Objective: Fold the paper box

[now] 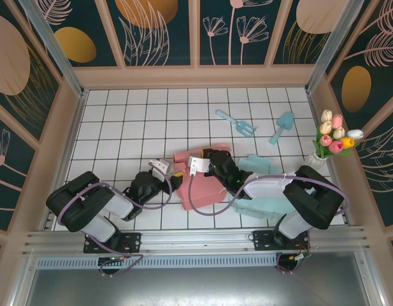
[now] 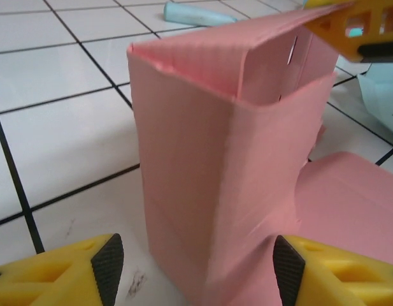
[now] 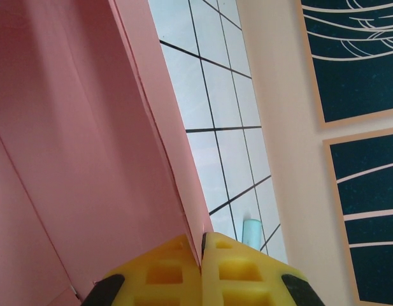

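Near the front edge of the table (image 1: 132,121), between the 2 arms, the pink paper box (image 2: 209,191) stood half formed. In the left wrist view its walls rose as an open rectangular tube with sharp vertical creases. A slotted panel leaned over the top, and another panel lay flat on the tiles to the right of its base.

The right gripper (image 3: 201,255) was closed tight on the edge of 1 pink panel, its 2 yellow fingers meeting on the card. In the left wrist view those fingers appeared at the upper right, pinching the top flap. The left gripper (image 2: 193,261) was spread wide, 1 fingertip on each side of the tube's lower end. Whether either pad touched the card could not be told.

The step in hand looked like closing the tube: walls raised, top flap held, nothing yet tucked. The next move would probably call for the left gripper to steady the walls while the right one bent the flap down towards its slot, gently, since thin card buckles.

Further out, a pale blue cardboard sheet (image 1: 260,204) lay flat just beside the right arm.
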Controlling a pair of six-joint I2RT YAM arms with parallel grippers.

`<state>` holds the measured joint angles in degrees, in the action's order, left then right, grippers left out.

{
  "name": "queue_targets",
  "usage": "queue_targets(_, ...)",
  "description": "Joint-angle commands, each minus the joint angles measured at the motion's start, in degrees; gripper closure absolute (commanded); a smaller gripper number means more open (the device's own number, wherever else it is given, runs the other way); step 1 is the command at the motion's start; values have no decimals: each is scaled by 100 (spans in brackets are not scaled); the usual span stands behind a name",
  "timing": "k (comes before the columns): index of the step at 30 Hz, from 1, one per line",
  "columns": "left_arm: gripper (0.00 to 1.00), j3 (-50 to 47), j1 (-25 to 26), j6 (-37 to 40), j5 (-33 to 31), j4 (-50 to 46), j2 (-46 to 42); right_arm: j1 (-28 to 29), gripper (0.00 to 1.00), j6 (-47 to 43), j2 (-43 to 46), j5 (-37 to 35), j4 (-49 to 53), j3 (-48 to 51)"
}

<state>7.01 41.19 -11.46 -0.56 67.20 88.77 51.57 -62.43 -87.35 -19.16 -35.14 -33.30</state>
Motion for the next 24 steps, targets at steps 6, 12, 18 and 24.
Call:
queue_targets(6,39,370,-37,-233,184,186,412,-7,100,298,12,210,364,38)
queue_targets(12,42,745,79,-207,264,191,834,2,100,338,-10,222,393,12)
queue_targets(18,42,1119,372,-33,-182,-191,1199,27,100,415,-90,122,451,-69)
queue_targets(24,41,1339,513,39,-306,-335,1485,40,100,561,-165,19,610,-210)
